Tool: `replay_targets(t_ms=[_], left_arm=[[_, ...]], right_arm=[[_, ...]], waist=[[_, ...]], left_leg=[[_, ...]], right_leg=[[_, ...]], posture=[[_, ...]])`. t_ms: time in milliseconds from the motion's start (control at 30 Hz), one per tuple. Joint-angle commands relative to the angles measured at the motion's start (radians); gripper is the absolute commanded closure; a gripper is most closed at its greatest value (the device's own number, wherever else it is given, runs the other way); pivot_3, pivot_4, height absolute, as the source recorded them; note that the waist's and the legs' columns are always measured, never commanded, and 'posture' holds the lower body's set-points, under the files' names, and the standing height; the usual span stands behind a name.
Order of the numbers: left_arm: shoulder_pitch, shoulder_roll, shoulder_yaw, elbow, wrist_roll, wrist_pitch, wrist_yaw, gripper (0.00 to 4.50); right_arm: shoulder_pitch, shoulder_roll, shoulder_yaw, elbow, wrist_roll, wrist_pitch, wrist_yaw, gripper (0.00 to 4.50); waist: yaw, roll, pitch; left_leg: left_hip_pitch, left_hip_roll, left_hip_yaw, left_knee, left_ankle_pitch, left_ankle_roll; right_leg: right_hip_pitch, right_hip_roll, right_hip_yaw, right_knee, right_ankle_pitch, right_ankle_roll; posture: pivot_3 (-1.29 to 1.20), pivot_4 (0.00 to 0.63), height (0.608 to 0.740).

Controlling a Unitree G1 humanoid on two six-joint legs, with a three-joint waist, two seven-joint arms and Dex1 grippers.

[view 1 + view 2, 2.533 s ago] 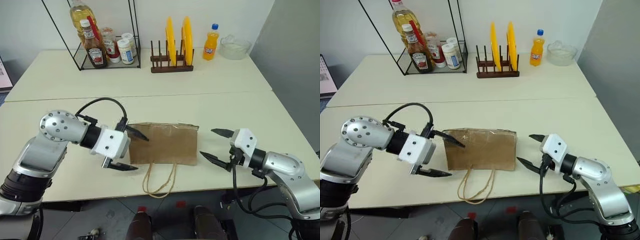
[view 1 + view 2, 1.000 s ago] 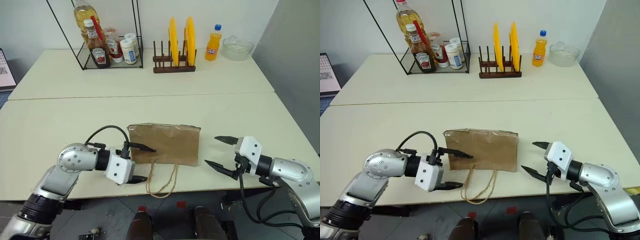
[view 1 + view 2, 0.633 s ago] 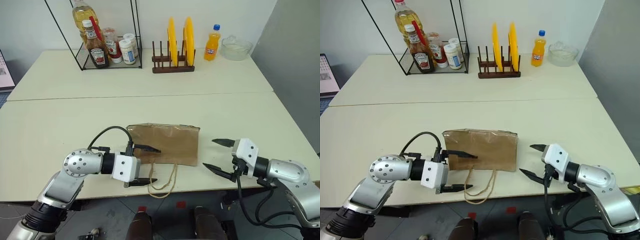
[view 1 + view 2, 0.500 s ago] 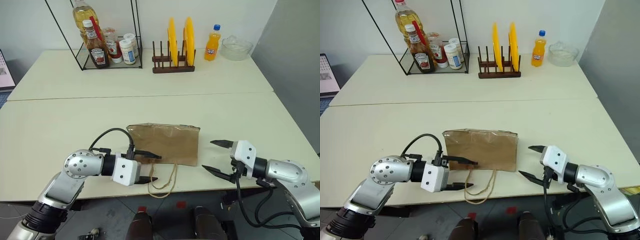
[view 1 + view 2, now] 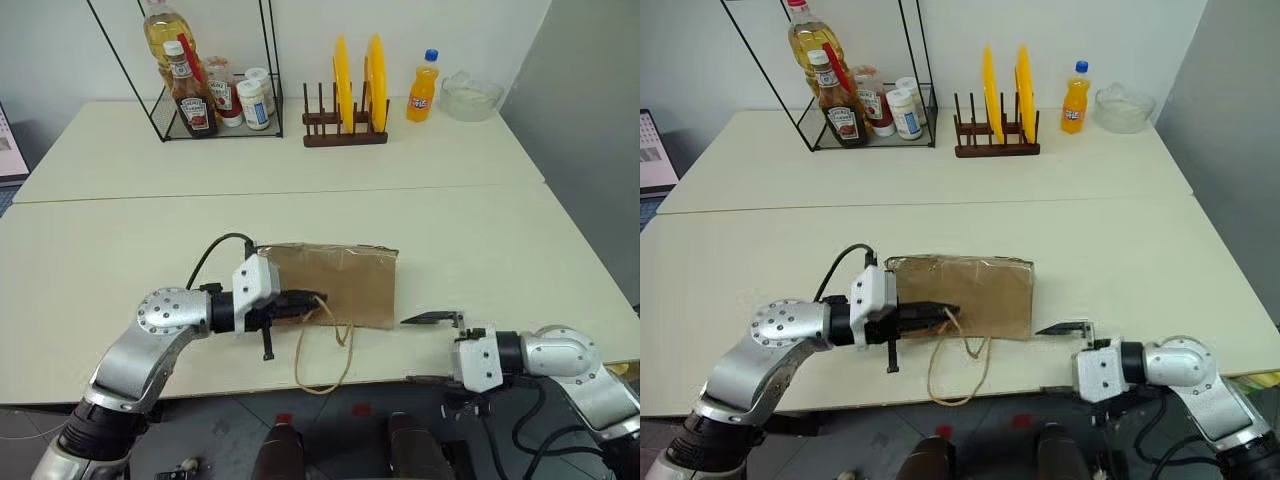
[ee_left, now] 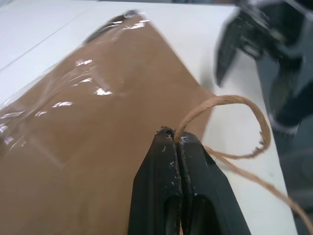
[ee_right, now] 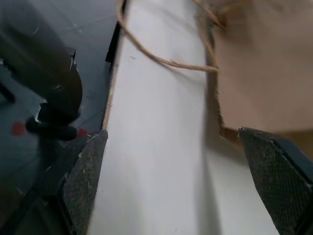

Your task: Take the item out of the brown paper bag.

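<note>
Left tool [image 6: 177,142] clamped on the cord handle [image 6: 230,112], right tool [image 5: 428,350] spread wide; brown paper bag [image 5: 345,283] flat on the table [image 5: 500,240], the item unseen, presumably inside. Pull hard and I risk tearing that cord.

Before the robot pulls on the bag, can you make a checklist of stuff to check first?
1. Left gripper fingers shut on the bag's cord handle: ok.
2. Right gripper fingers open, ready beside the bag: ok.
3. Brown paper bag lying flat on the table, not past its edge: ok.
4. Second handle loop hanging free over the table's front edge, not snagged: ok.
5. Item inside the bag, and where: cannot tell.
6. Bag mouth open enough to reach in: cannot tell.
</note>
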Motion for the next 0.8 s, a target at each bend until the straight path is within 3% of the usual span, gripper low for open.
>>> replay_targets(t_ms=[33,267,500,800], left_arm=[[-0.028,-0.027,0.067,-0.038,-0.091,0.123,0.076,4.49],[-0.067,-0.048,0.126,-0.052,-0.183,0.259,0.155,4.49],[-0.074,-0.049,0.132,-0.071,-0.202,0.294,0.179,4.49],[-0.092,-0.057,0.14,-0.067,-0.228,0.329,0.191,4.49]], right_arm=[[-0.044,0.031,0.042,0.086,-0.06,-0.226,-0.046,0.0],[-0.173,0.112,0.091,0.286,-0.127,-0.455,-0.151,0.0],[-0.282,0.167,0.139,0.394,-0.208,-0.535,-0.229,0.0],[-0.345,0.233,0.146,0.499,-0.432,-0.644,-0.412,0.0]], waist=[[0.0,0.0,0.0],[-0.002,0.0,0.0],[-0.002,0.0,0.0],[-0.003,0.0,0.0]], left_leg=[[0.0,0.0,0.0,0.0,0.0,0.0],[0.003,0.0,0.0,0.0,0.002,-0.004],[0.004,0.0,0.0,-0.001,0.003,-0.005],[0.003,0.0,0.001,-0.001,0.003,-0.005]], right_leg=[[0.0,0.0,0.0,0.0,0.0,0.0],[0.002,0.0,0.0,0.001,0.0,0.0],[0.002,0.0,0.001,0.001,0.0,0.0],[0.002,0.0,0.001,0.001,0.0,-0.001]], posture=[[0.0,0.15,0.74],[0.0,0.15,0.74],[0.0,0.15,0.74],[0.0,0.15,0.74]])
